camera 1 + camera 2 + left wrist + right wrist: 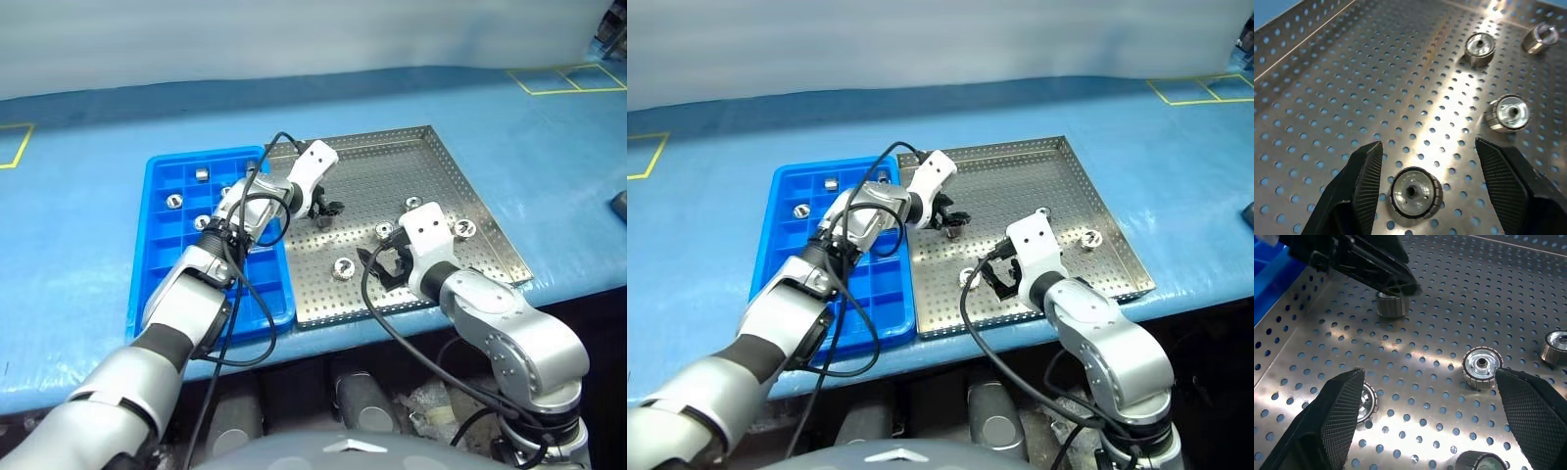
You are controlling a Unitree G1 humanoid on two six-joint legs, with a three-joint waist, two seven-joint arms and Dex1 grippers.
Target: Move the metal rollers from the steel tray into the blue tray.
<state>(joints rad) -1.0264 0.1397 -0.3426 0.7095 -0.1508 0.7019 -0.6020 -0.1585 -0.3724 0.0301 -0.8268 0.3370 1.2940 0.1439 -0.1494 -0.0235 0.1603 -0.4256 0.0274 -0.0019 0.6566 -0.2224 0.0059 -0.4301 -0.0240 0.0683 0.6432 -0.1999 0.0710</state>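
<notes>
Left claw (1422,191) is moving quickly low over the steel tray (460,186), fingers spread apart with one roller (1415,192) sitting on the perforated floor right between the tips, not pinched as far as I can see. Through that wrist cam there are three more of the metal rollers (1508,113) further out on the same floor. Right claw (1425,421) is gaping wide and holding nothing, hovering over the near part of the steel tray with a roller (1482,368) lying between its fingers and another half tucked behind one fingertip (1339,411). From the head cam, the left arm reaches across the blue tray (157,264), which sits right up against the steel tray's left edge. A few rollers already sit in the blue tray's little compartments, e.g. one (202,175) near the far end. Both trays rest on the blue worktop (88,186), which has yellow tape squares (568,78) marked at the far corners.
</notes>
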